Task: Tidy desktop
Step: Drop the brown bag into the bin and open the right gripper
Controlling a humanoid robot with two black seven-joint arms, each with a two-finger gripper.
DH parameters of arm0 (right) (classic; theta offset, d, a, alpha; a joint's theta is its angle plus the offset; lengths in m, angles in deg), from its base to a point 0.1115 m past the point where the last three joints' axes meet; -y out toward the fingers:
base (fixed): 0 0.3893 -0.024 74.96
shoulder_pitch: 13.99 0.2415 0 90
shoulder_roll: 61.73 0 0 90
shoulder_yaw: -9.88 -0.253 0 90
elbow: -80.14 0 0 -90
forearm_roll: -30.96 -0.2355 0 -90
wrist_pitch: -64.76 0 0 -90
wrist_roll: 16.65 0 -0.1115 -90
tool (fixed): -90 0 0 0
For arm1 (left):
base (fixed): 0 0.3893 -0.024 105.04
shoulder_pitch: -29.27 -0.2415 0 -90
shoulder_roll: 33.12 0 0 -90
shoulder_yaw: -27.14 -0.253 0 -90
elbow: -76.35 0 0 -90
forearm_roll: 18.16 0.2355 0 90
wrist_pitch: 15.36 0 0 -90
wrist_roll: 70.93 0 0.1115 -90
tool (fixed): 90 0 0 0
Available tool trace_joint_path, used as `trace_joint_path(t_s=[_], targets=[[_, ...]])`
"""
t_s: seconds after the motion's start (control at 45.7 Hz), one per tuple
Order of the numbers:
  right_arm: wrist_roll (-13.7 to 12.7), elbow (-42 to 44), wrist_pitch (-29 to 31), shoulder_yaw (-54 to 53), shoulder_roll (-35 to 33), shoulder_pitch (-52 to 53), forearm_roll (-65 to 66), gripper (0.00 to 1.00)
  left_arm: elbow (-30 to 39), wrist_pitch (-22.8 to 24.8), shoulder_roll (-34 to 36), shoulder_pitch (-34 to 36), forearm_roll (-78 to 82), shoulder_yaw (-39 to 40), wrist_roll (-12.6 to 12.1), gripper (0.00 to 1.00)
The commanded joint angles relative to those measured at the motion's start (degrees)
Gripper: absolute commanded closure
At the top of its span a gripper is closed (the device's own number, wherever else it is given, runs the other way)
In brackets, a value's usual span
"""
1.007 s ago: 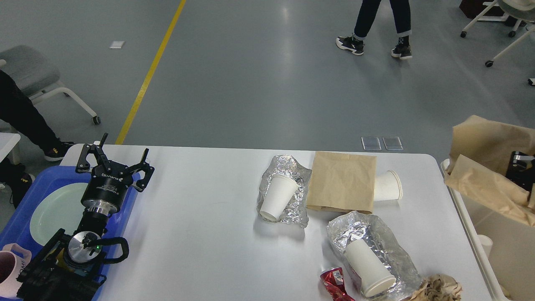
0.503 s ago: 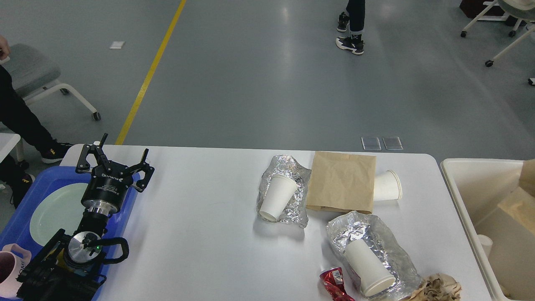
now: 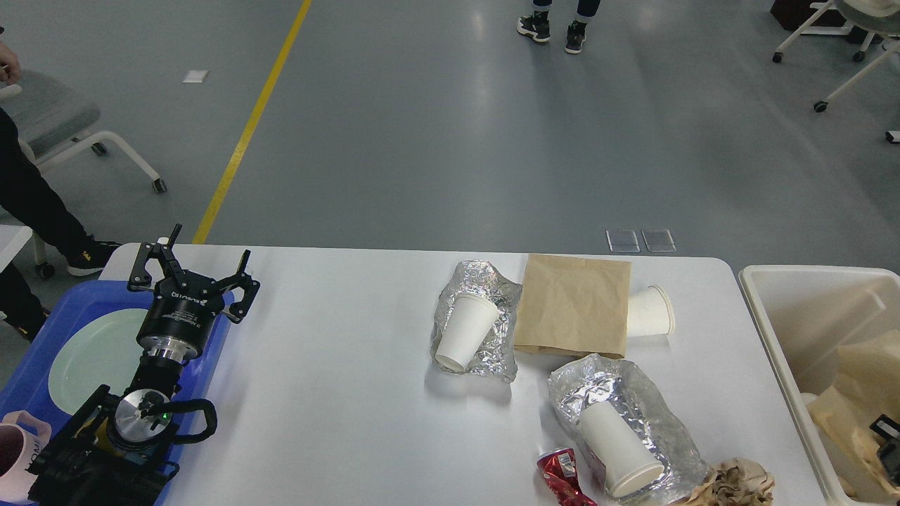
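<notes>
Three cups [image 3: 465,330] lay on our desktop [image 3: 337,393]; left gripper [image 3: 193,270] spread open, empty; right gripper [image 3: 887,444] barely seen, state unclear.

Left end effector [image 3: 191,266] points away, fingers spread and empty — right end effector [image 3: 887,444] barely visible.

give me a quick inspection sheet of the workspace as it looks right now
surface: white desktop, left and middle bare, litter on the right half
job's things: three paper cups lying down, two on foil sheets, one half under a flat brown paper bag
clutter: crushed red can and crumpled brown paper at the near edge
grippers: left gripper open, empty, above the blue tray edge; right gripper a dark part low in the cream bin, fingers not readable
cables: black loop on the left arm
surroundings: grey floor, yellow line, wheeled chairs, people's legs
</notes>
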State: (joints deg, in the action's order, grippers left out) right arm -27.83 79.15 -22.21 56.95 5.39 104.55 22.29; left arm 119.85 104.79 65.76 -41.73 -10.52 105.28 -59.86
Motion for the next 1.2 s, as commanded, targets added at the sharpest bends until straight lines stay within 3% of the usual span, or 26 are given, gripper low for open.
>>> trace_joint_path(t_s=[0.0,0.175,0.197,0.285,0.306,0.81,1.094,1.182], targets=[[-0.52,0.02,-0.83,-0.84,0.55,-0.24,-0.03,1.00,0.00,0.00,0.00,0.08,0.01,0.00,0.00,0.01],[-0.26,-0.33,-1.27,-0.84,0.82,-0.51,-0.03,1.00,0.00,0.00,0.00,-0.01,0.01,0.00,0.00,0.01],[-0.17,-0.24,-1.27,-0.76,0.82,-0.51,-0.03,0.87,0.00,0.00,0.00,-0.01,0.01,0.00,0.09,0.01],[0.10,0.11,-2.15,-0.49,0.55,-0.07,-0.03,0.07,0.00,0.00,0.00,0.07,0.01,0.00,0.00,0.01],[0.10,0.11,-2.85,-0.58,0.55,0.11,-0.03,0.00,0.00,0.00,0.00,-0.01,0.01,0.00,0.00,0.01],[0.10,-3.75,-3.91,-0.75,-0.76,3.79,0.23,0.00,0.00,0.00,0.00,-0.01,0.01,0.00,0.00,0.01],[-0.43,-26.58,-3.12,8.64,-8.23,26.01,12.44,0.00,0.00,0.00,0.00,-0.01,0.01,0.00,0.00,0.01],[-0.34,-35.47,0.12,14.17,-8.85,35.24,15.53,0.00,0.00,0.00,0.00,-0.01,0.01,0.00,0.00,0.01]])
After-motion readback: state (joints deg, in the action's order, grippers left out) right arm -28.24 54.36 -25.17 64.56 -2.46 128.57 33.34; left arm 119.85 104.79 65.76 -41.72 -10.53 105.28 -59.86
